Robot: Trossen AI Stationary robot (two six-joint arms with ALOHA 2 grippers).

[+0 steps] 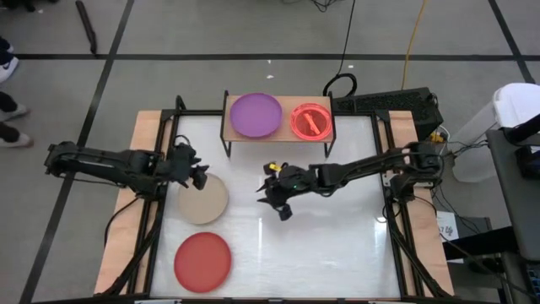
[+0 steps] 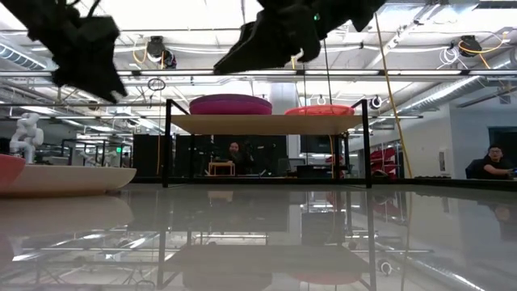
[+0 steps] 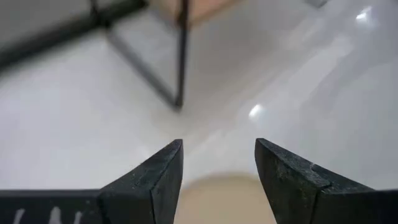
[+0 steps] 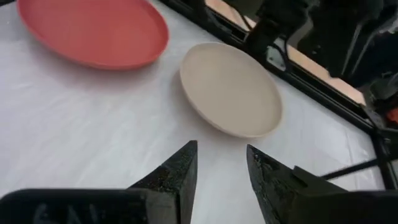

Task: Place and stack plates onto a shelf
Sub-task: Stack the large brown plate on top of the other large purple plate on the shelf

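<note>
Both pairs of fingers stand parted and empty: the left gripper (image 1: 199, 176) hangs over the far rim of the round beige plastic plate (image 1: 202, 198), and the right gripper (image 1: 277, 203) hovers over bare white tabletop (image 1: 337, 245) mid-table. Near the table's front left lies a round red plastic plate (image 1: 202, 258); on the small light-wood shelf (image 1: 228, 125) sit a purple plate (image 1: 256, 114) and a translucent orange-red one (image 1: 311, 121). These plates look light, stiff and slick, so pinching the raised rim seems safest.
</note>
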